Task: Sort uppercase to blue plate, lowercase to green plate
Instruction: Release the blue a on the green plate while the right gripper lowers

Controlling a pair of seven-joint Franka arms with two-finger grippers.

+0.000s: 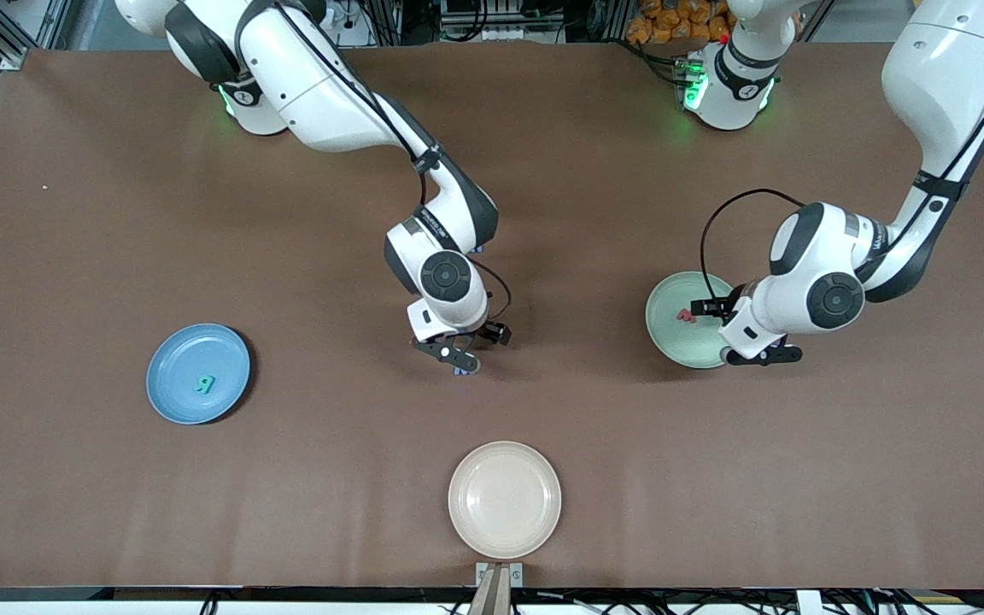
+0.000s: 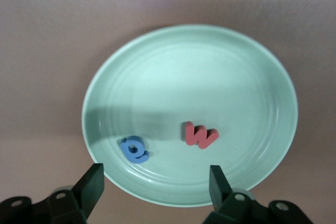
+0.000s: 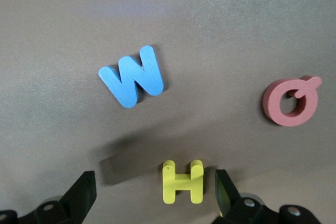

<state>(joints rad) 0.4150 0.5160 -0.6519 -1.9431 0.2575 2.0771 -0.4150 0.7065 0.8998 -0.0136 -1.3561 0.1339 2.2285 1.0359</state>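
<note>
L gripper (image 2: 155, 182) jaws open over green plate (image 2: 252, 77); R gripper (image 3: 155, 190) jaws open over yellow H (image 3: 182, 181).

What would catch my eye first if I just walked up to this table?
Probably the two white arms bent over the brown table, then the bright foam letters. The left gripper hangs open over the green plate, where a red w and blue a lie. The right gripper, open, hangs over a yellow H, blue W and red Q.
</note>
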